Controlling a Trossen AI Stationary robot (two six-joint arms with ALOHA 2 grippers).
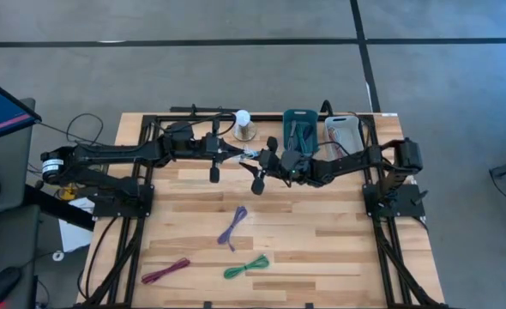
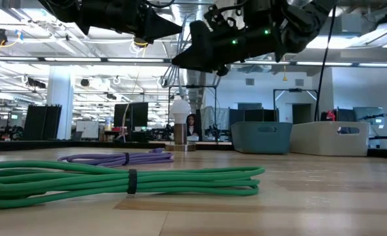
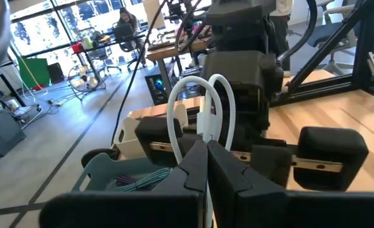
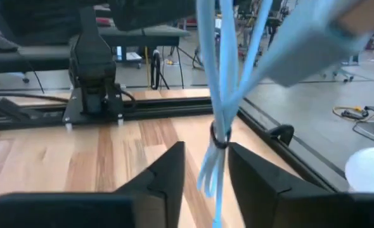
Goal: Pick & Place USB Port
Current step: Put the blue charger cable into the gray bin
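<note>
Gripping white cable [image 3: 203,107] | left gripper [image 3: 206,166] | right gripper [image 4: 206,166] straddling

A coiled green cable bound with a black tie [image 2: 124,181] lies nearest on the pale wooden tabletop [image 2: 298,203]. Behind it rests a purple cable bundle [image 2: 118,158]. Two dark robot arms [image 2: 239,29] hang overhead.

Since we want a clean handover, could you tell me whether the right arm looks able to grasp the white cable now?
Probably yes: the white cable hangs between the right claw fingers, held by the left claw, nothing between.
</note>
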